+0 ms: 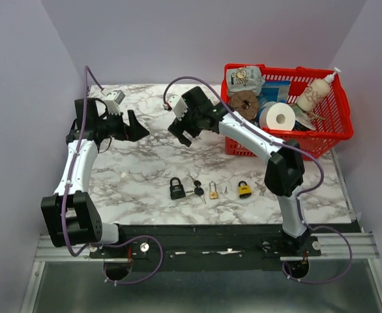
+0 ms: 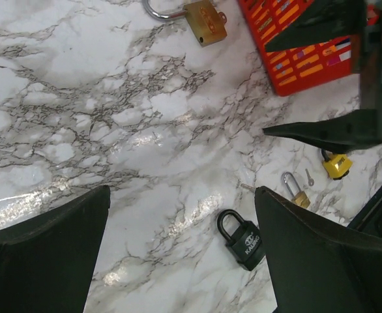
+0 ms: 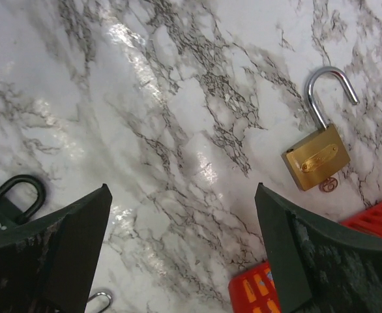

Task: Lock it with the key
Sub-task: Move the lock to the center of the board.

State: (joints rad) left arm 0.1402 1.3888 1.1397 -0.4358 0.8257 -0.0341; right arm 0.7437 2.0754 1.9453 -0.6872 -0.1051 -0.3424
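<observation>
A black padlock lies at the table's front middle, with black-headed keys just right of it, then a small brass padlock and a yellow padlock. A larger brass padlock with its shackle open lies near the red basket; it also shows in the left wrist view. My left gripper is open and empty, above the table's back left. My right gripper is open and empty, above the middle. The black padlock also shows in the left wrist view.
A red basket with a tape roll, a bottle and packets stands at the back right. Purple walls close in the left, back and right. A small loose key lies between the small brass padlock and the yellow padlock.
</observation>
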